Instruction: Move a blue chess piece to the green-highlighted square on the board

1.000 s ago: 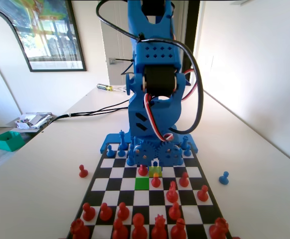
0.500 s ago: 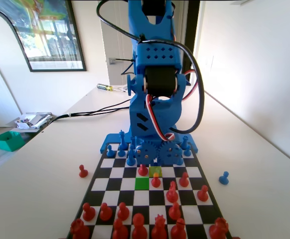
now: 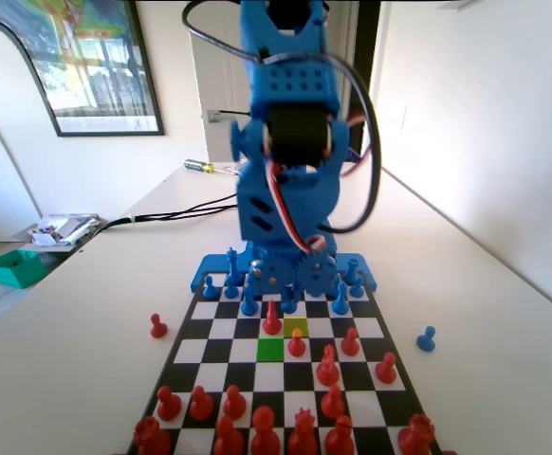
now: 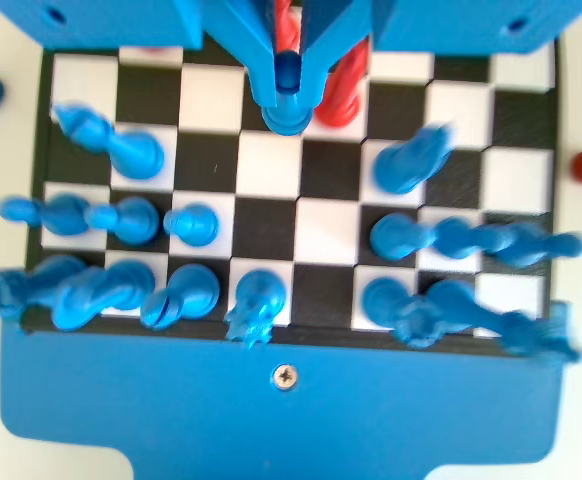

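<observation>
We see the board [image 4: 271, 215] as a flat, smooth checkered sheet with a faint sheen on its black cells. The blue chess piece [image 4: 286, 95] between the gripper [image 4: 287, 70] jaws looks like smooth, slightly glossy moulded plastic, as do the jaws. At 5 o'clock from it in the fixed view, red pawns [image 3: 297, 345] shine the same way. The green-highlighted square [image 3: 270, 349] is flat, matt colour. The table [image 3: 86, 322] is smooth, matt white.
</observation>
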You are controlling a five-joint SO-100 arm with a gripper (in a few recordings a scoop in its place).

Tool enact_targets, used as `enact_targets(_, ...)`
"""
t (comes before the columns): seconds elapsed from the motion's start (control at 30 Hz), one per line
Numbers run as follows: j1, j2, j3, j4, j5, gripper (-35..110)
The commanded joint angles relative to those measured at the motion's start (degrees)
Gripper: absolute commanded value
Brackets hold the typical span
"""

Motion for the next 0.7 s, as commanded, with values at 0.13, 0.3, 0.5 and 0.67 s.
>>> enact_targets(0.13,5.6,6.9,-9.1,6.3,-1.7,1)
enact_targets(0.3,8.3,3.6,-14.3,6.6,-1.7,1)
enact_targets(0.5,10.3,-4.5,-22.3,6.2,-0.8,1)
enact_targets(0.67,10.9,-12.4,-26.9,4.7,-0.3,1)
